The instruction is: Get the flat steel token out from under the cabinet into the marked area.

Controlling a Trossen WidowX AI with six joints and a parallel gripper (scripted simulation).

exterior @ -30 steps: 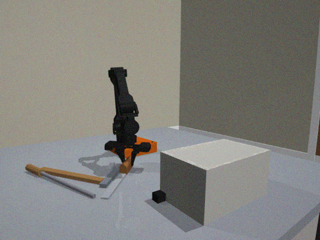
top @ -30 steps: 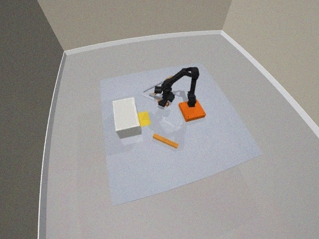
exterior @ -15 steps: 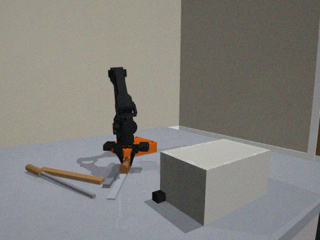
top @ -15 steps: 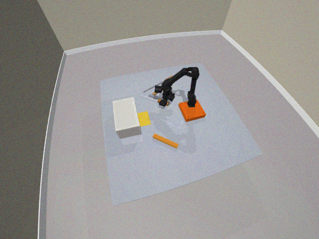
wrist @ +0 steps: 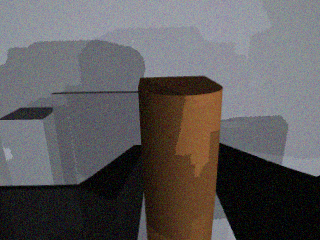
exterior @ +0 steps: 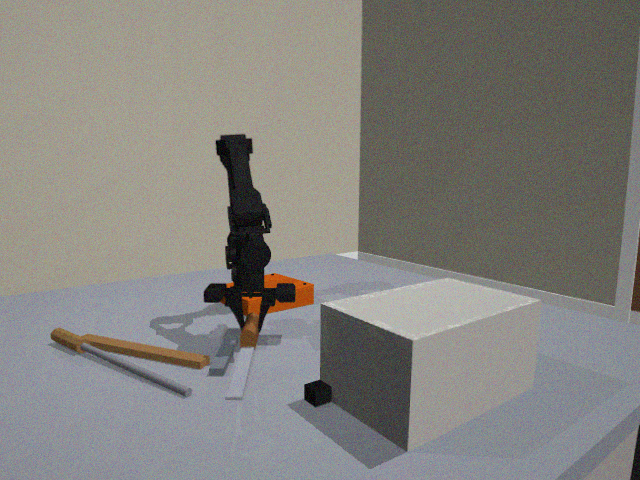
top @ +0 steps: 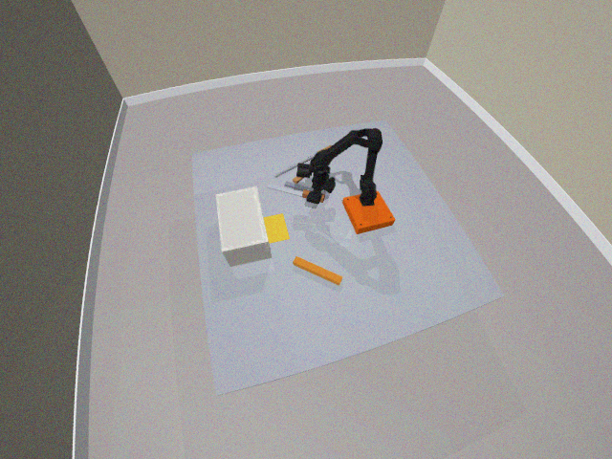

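My gripper [top: 314,197] [exterior: 250,326] [wrist: 175,152] is shut on the wooden handle [exterior: 248,338] [wrist: 180,125] of a flat-bladed tool. Its thin pale blade [top: 285,190] [exterior: 241,374] points away from the arm base, apparently slightly above the table. The white cabinet [top: 242,217] [exterior: 465,356] stands beyond the blade tip, apart from it. The yellow marked area [top: 277,228] lies along the cabinet's robot-facing side; the cabinet hides it in the exterior view. The steel token is not visible in any view, and no vent slots show.
A wooden-handled tool [exterior: 149,352] with a grey head [exterior: 223,359] lies beside the held tool. A grey rod [top: 293,166] [exterior: 134,369] with a wooden grip lies farther out. An orange bar [top: 316,271] lies on the other side. A small black cube [exterior: 317,393] is by the cabinet.
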